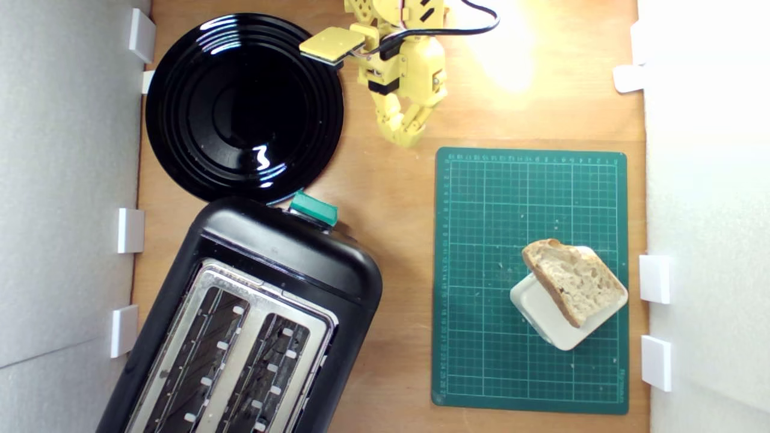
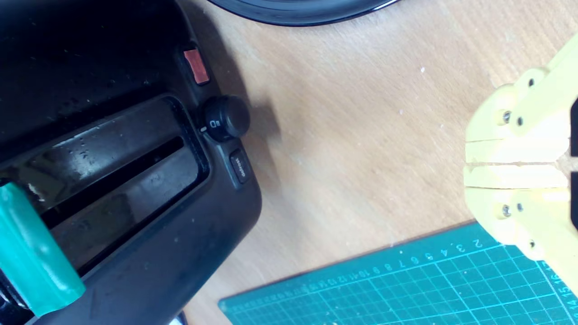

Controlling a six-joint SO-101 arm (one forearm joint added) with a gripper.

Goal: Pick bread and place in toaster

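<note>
The yellow plastic gripper hangs over bare wood near the top of the exterior view, jaws drawn together with only a thin seam between them in the wrist view, and nothing in them. Just beside it, to the exterior view's left, sits the round glossy black plate, ridged and mirror-slick. Below that plate lies the large black plastic two-slot toaster, angled across the table, its brushed silver top cut by two long slots, a green lever knob at the near end. The wrist view shows its dusty black shell and a small round dial.

Well apart, toward the exterior view's lower right, the wedge-shaped slice of rustic bread leans on a white rounded square block, both on the green gridded cutting mat laid on the pale wooden table.

That slice looks light and fairly stiff, the holey crumb likely to crush under a hard pinch. The firm brown crust edge, propped clear of the mat, looks like the best hold: pinch across the faces there, gently.
</note>
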